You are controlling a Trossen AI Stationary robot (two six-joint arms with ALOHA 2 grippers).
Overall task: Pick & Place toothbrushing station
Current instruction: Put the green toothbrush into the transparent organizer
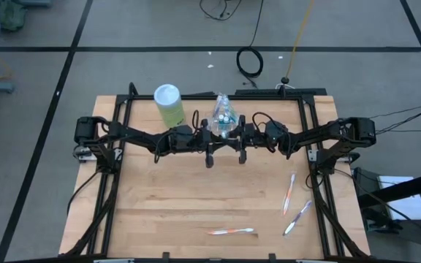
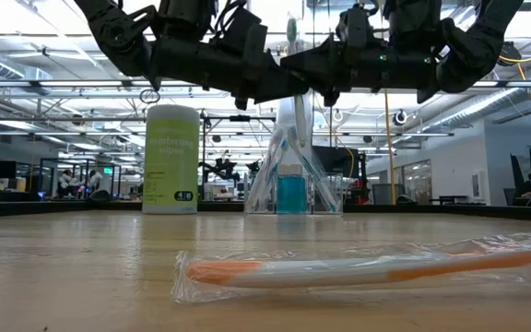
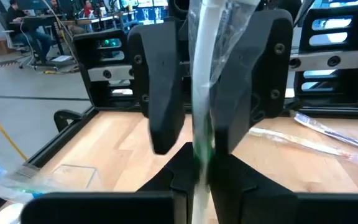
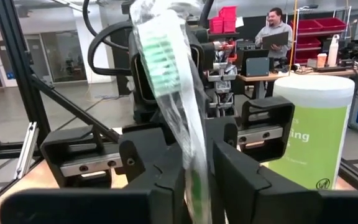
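A wrapped green toothbrush (image 4: 166, 68) is pinched upright in the right gripper (image 4: 194, 180); the left gripper (image 3: 197, 168) clamps the same toothbrush (image 3: 207, 74) — both above the table's (image 1: 167, 197) middle, near the brush cup (image 1: 224, 115). Three wrapped toothbrushes (image 1: 231, 231) lie at the front — the green wipes canister (image 1: 169, 104) stands behind.

Two dark arms stretched inward from left and right edges of the high view, meeting at centre, left gripper (image 1: 210, 155) and right gripper (image 1: 241, 153) side by side, both on the same wrapped toothbrush (image 3: 199, 118), wrists level, high above the table.
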